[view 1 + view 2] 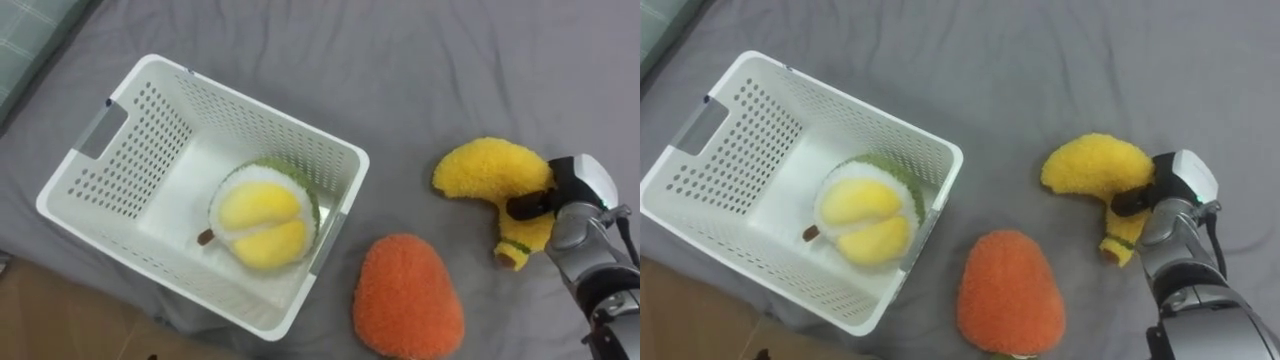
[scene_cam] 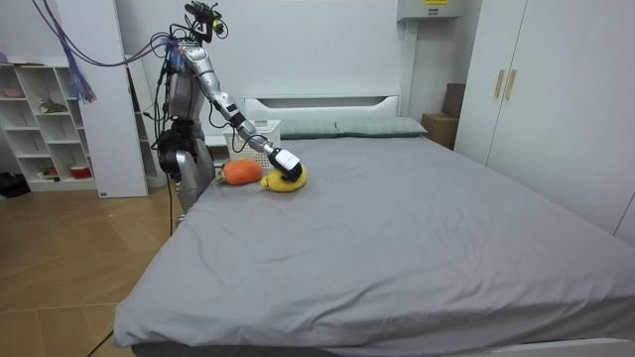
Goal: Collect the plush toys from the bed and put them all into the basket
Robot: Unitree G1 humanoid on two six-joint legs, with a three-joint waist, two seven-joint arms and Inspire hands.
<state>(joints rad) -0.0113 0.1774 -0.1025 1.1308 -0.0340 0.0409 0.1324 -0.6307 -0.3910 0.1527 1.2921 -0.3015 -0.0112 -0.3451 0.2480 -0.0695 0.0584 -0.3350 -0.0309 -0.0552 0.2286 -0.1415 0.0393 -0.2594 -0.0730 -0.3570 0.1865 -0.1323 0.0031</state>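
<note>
right hand [image 1: 572, 196] | thumb hooked over the banana [image 1: 488, 172], pinching its thin end | banana curves off to the left | basket [image 1: 262, 108] lies farther left

At the room view's left a white shelf unit [image 2: 40, 119] stands on a wooden floor [image 2: 69, 258]. A tall white wardrobe [image 2: 536, 99] is at its right. Two pillows [image 2: 337, 127] lie before a white headboard [image 2: 317, 103].
</note>
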